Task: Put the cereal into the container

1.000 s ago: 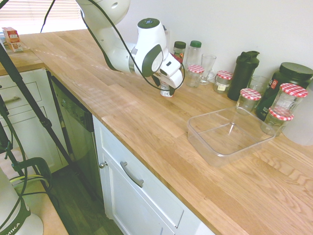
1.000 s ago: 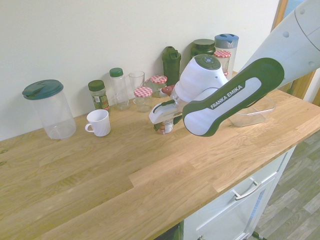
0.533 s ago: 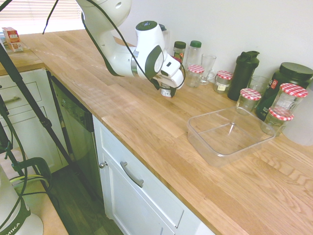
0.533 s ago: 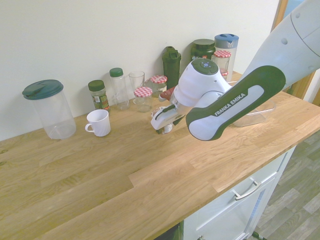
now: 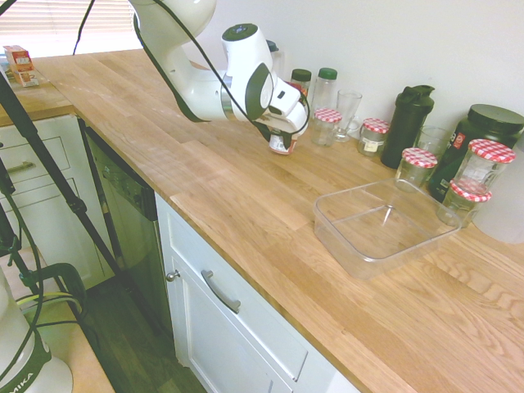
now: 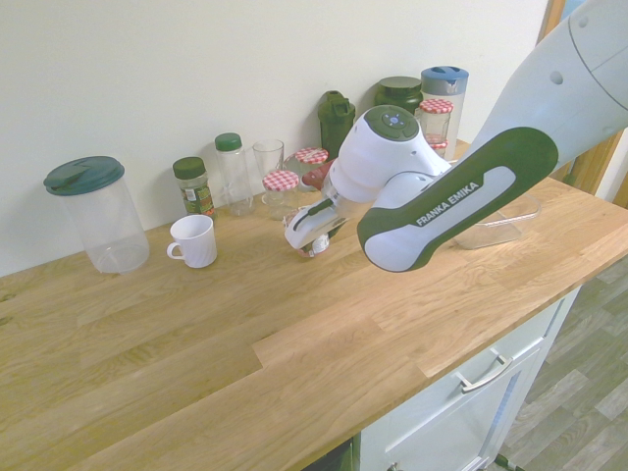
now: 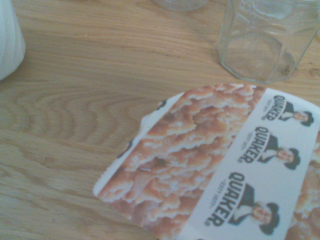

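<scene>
The cereal is a small whitish cup with a printed oat-picture lid. It sits in my gripper, tilted and just above the wooden counter, in front of the row of jars. My gripper is shut on the cup, and the arm hides most of it. The container is a wide, shallow clear square tub. It stands empty on the counter well to the right of the gripper in the first exterior view. In the second exterior view the arm covers most of the container.
Along the wall stand jars with red-checked lids, a drinking glass, a black shaker bottle and a black tub. A white mug and a green-lidded clear pitcher are further along. The counter's front edge runs above the drawers.
The gripper has closed on the cereal cup. It has shifted a little toward the jars with the cup, which now tilts off the counter.
</scene>
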Motion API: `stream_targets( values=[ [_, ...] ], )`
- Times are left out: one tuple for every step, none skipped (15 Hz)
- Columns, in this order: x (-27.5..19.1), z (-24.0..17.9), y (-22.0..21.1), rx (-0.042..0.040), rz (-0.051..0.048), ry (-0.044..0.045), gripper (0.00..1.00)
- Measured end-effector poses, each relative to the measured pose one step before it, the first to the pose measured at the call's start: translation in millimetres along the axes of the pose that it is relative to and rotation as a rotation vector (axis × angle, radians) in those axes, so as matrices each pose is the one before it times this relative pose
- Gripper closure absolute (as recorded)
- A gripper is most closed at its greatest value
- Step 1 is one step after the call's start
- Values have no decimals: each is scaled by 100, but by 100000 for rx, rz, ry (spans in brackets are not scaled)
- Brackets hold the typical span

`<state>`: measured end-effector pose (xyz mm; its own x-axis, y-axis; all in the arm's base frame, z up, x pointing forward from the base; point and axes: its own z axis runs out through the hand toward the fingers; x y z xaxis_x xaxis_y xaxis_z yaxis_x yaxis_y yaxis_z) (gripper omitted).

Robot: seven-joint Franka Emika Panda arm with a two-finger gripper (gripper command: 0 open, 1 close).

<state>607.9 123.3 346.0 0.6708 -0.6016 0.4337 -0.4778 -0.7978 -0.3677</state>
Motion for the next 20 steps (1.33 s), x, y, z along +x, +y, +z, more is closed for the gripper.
stream_targets(
  values=[
    [483,-438,29,690,906,1145,100],
    [774,-729,94,838,895,1753,100],
    [1120,-1125,285,1109,1164,2468,100],
    [1384,-1553,475,1013,1575,2882,100],
    [1353,-1799,693,581,1721,2760,100],
    [1495,-1935,1140,-123,1615,3163,100],
    [1350,-1808,1434,-711,1912,2943,100],
    [1226,-1555,1825,-1186,2717,2352,100],
    [877,-1201,2207,-1828,2688,1639,100],
    [676,-873,2563,-1615,3241,1226,100],
    [552,-414,2523,-1030,4118,879,100],
    [592,-23,2385,-223,4650,726,100],
    [702,313,2211,7,3772,681,100],
    [720,309,1535,-19,3338,668,100],
    [906,153,960,-158,2068,716,100],
    [798,-13,524,126,1911,415,100],
    [808,6,408,-20,1252,365,100],
    [1078,3,640,-541,819,667,100],
    [1140,48,786,-1247,582,604,100],
    [1179,112,987,-1621,742,653,100]
  ],
)
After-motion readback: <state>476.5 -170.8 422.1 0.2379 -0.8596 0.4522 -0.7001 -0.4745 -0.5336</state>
